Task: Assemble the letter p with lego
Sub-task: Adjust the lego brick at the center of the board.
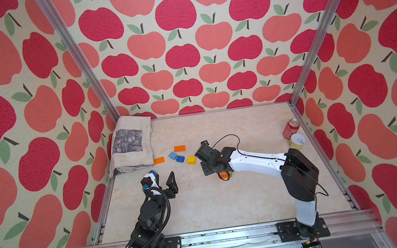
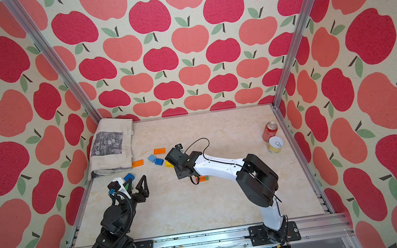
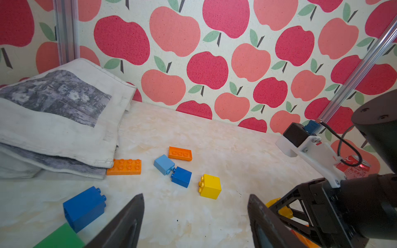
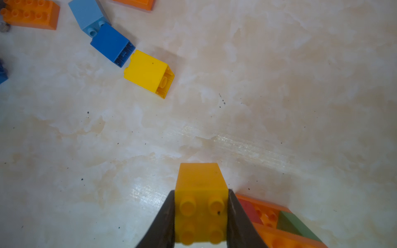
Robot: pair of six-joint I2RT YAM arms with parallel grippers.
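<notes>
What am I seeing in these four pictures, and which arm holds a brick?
A left robot arm and a right robot arm stand at the near edge of a marble-look table. Both top views look down from two overhead cameras; the other two are wrist cameras. The left tool is open and empty. The right tool is shut on a small yellow studded plastic brick. Under that arm lie joined orange, red and green bricks. Loose on the table: a flat orange brick, another orange brick beside a folded white printed cloth, a light blue brick, a dark blue brick and another yellow brick. A second dark blue brick and a green brick lie near the left tool. A red soda can and a yellow tin stand by the right wall.
</notes>
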